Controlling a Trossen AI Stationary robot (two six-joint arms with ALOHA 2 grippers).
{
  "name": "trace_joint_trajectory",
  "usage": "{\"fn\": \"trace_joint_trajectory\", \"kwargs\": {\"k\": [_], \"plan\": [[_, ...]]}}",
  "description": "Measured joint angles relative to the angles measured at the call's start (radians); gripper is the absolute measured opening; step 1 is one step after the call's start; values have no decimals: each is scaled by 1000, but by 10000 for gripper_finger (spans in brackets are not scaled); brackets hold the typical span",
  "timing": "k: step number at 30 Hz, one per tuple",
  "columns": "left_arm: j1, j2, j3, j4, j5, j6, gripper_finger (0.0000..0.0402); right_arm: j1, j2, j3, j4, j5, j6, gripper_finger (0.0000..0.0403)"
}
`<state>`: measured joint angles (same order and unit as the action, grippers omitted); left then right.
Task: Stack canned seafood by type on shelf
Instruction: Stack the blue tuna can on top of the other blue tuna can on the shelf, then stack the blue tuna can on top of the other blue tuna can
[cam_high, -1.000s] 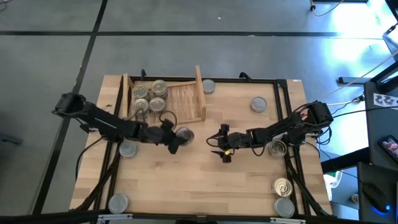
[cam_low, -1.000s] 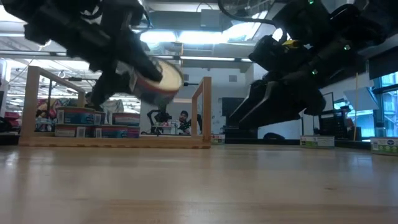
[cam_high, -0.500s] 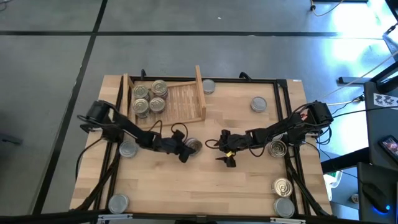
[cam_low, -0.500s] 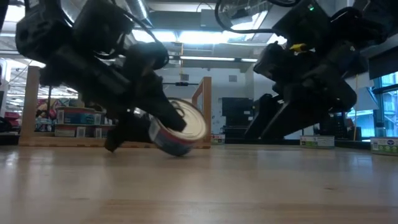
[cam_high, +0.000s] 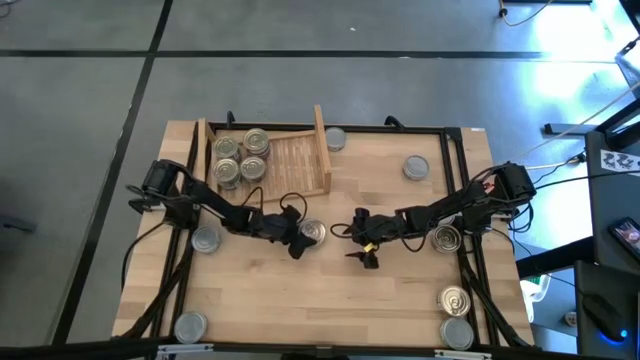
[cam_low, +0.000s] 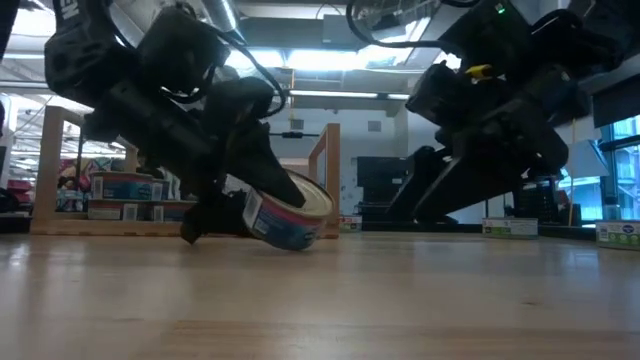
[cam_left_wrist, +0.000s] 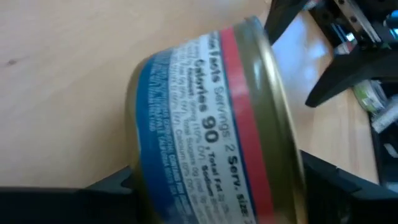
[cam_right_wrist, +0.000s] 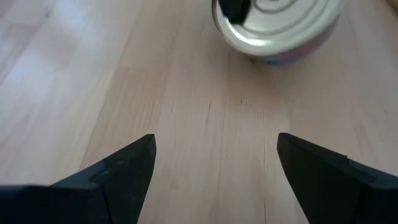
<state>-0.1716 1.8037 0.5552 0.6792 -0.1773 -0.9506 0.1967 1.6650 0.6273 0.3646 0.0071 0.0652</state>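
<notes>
A canned seafood tin (cam_low: 290, 215) with a blue and red label and a golden top lies tilted at the table's middle, between the fingers of my left gripper (cam_high: 305, 240), which has partly opened around it. My right gripper (cam_high: 356, 238) stands open just right of it, facing the tin (cam_right_wrist: 277, 25) with nothing between its fingers. The light-wood shelf (cam_high: 300, 160) stands at the far left. Several tins (cam_high: 240, 157) sit on the left part of its slatted base. My left gripper has the tin between its two fingers, one finger (cam_left_wrist: 106, 186) at the tin's bottom face and the other (cam_left_wrist: 342, 180) at its golden top rim (cam_left_wrist: 292, 155). The fingers slant down from the table's left. The tin sits tilted, its lower edge (cam_low: 285, 243) on the table.
Loose tins lie around: two at the far side (cam_high: 335, 139) (cam_high: 416, 167), one near the left edge (cam_high: 206, 239), one by my right arm (cam_high: 445, 238), and others near the front corners (cam_high: 190, 325) (cam_high: 455, 300). The shelf's right part is bare.
My left gripper has gone down and toward the table's right and near edge with the tin. The tin, which hung clear in the air, has come down and now touches the table with its lower edge, still tilted. My right gripper has rolled slightly in place.
</notes>
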Motion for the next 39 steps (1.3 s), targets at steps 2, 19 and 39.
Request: {"fn": "trace_joint_trajectory", "kwargs": {"k": [2,19,39], "plan": [[7,-21,-1,-25,28,4,264,0,0,0,21,0,-18,335],[10,-154,-1,-341,-27,45,267,-1,0,0,111,42,-85,335],[78,-228,0,-461,143,120,267,-3,2,0,161,54,-168,335]]}}
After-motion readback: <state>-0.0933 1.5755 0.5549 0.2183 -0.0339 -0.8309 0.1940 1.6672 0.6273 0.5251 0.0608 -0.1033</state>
